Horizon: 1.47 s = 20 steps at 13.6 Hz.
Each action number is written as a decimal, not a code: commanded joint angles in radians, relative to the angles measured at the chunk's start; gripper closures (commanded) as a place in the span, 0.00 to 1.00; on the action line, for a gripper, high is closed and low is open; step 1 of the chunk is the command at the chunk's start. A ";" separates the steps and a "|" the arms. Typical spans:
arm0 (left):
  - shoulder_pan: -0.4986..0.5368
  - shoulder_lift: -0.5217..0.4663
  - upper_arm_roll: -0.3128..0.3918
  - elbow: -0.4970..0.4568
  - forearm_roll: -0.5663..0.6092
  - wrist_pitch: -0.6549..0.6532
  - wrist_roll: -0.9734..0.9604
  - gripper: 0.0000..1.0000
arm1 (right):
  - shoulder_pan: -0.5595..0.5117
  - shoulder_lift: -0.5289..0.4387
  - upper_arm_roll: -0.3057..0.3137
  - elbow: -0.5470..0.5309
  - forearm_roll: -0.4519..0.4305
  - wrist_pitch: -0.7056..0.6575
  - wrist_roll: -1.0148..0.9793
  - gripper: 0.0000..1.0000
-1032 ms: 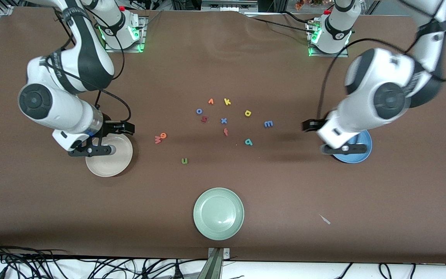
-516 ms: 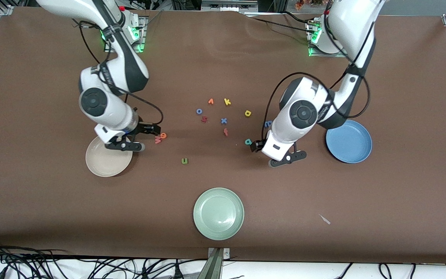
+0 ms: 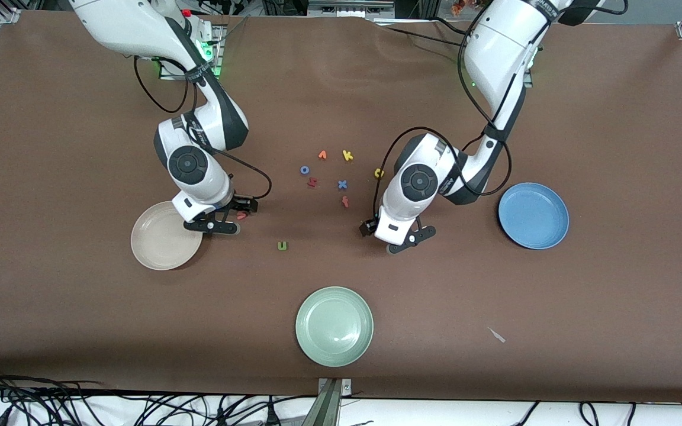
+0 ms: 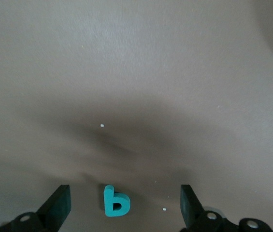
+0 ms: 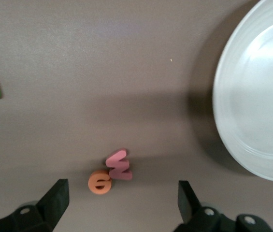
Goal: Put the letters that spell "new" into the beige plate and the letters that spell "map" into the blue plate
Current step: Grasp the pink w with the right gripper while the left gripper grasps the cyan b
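left gripper: fingers spread wide, nothing held, low over the table above the teal "a"; letter lies flat between the two fingertips, touching neither
teal "a" axis: stem runs straight away from the wrist camera, along the gap between the fingers; bowl bulges to one side of the stem
right gripper: fingers spread wide, empty, over the salmon-pink "w" and orange "e", just beside the beige plate
"w" / "e": flat on the table, touching each other; "w" long axis lies roughly across the finger gap, slightly tilted; "e" is near round, no clear long axis
green "n": flat on bare table, between the beige plate and the left gripper, nearer the front camera than the "w"/"e" pair; reads as a "u", opening toward the robots' bases
yellow "p": partly hidden by the left arm, orientation cannot tell
blue "m": not visible, left arm covers that area
blue plate: toward the left arm's end of the table, no letters in it
beige plate: toward the right arm's end, no letters in it
pale green plate: nearest the front camera, mid-table
other letters: small cluster mid-table, farther from the front camera than the "n"
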 commanded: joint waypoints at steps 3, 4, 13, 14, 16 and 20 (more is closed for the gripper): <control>-0.043 0.025 0.017 0.001 -0.010 0.019 -0.049 0.14 | 0.007 0.038 -0.009 -0.003 -0.020 0.057 0.019 0.00; -0.050 0.027 0.017 0.001 -0.010 0.019 -0.049 0.21 | 0.007 0.041 -0.010 -0.017 -0.021 0.078 0.019 0.01; -0.060 0.032 0.018 -0.019 0.024 0.007 -0.037 0.57 | 0.016 0.058 -0.012 -0.083 -0.023 0.190 0.019 0.09; -0.060 0.033 0.018 -0.019 0.050 0.005 -0.038 0.58 | 0.016 0.060 -0.012 -0.085 -0.029 0.195 0.021 0.12; -0.060 0.036 0.018 -0.019 0.053 0.005 -0.040 0.67 | 0.015 0.060 -0.012 -0.092 -0.033 0.212 0.019 0.15; -0.057 0.032 0.018 -0.019 0.053 -0.021 -0.040 0.89 | 0.015 0.063 -0.013 -0.099 -0.035 0.219 0.019 0.17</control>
